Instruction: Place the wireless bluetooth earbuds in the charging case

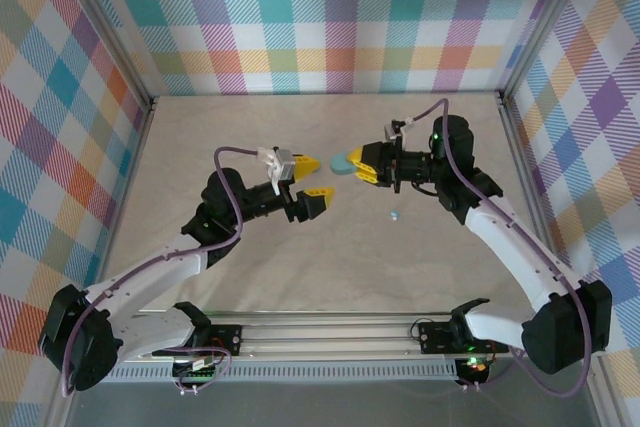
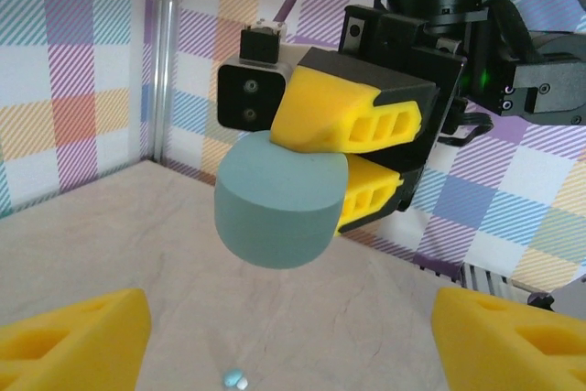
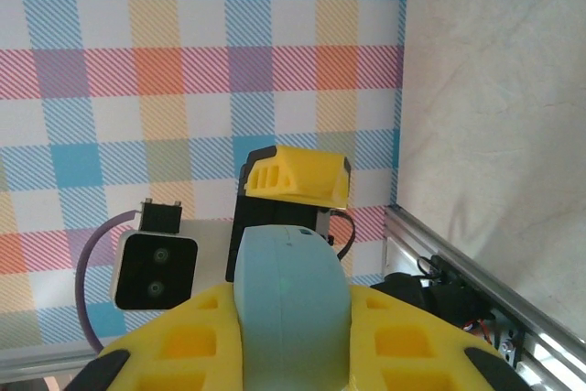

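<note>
My right gripper (image 1: 358,163) is shut on a light blue pebble-shaped charging case (image 1: 344,162), held above the table. The case (image 3: 293,309) is wedged between the yellow fingers (image 3: 183,345) in the right wrist view, its seam facing the camera. My left gripper (image 1: 318,181) faces it, open and empty, a short gap away. In the left wrist view the case (image 2: 279,199) hangs ahead of my gripper (image 2: 288,318). A tiny pale blue earbud (image 1: 396,214) lies on the table below the right gripper, with a white speck beside the earbud (image 2: 235,378). Other earbuds are out of view.
The tabletop (image 1: 300,127) is beige marble-patterned, closed in by plaid walls (image 1: 330,17) on three sides. A metal rail (image 1: 330,332) carries both arm bases at the near edge. Purple cables loop off each wrist.
</note>
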Tool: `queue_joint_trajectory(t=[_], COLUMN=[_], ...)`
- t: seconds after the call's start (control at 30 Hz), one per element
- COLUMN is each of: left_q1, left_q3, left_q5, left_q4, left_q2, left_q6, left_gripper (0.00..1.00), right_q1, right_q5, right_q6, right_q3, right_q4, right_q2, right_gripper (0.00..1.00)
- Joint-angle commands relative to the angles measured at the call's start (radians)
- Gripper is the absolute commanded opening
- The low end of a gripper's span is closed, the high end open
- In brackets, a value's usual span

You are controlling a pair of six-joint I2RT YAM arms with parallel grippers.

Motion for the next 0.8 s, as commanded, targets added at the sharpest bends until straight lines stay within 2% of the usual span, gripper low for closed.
queue_joint_trajectory(t=[0.0, 0.2, 0.77], left_q1=[0.003, 0.001, 0.001], left_q3=[0.03, 0.019, 0.036], left_q5=[0.031, 0.029, 0.045], left_q4=[0.103, 0.208, 0.207], left_q2=[0.025, 0.063, 0.088], left_q6=[-0.018, -0.054, -0.054], left_gripper=[0.78, 0.76, 0.63], right_q1=[0.022, 0.054, 0.077], right_q5=[0.005, 0.011, 0.012], right_q6=[0.046, 0.054, 0.062], right_q3=[0.025, 0.044, 0.05], right_q4=[0.041, 0.05, 0.065], right_q2=[-0.008, 0.008, 0.019], right_gripper=[0.17, 0.17, 0.17])
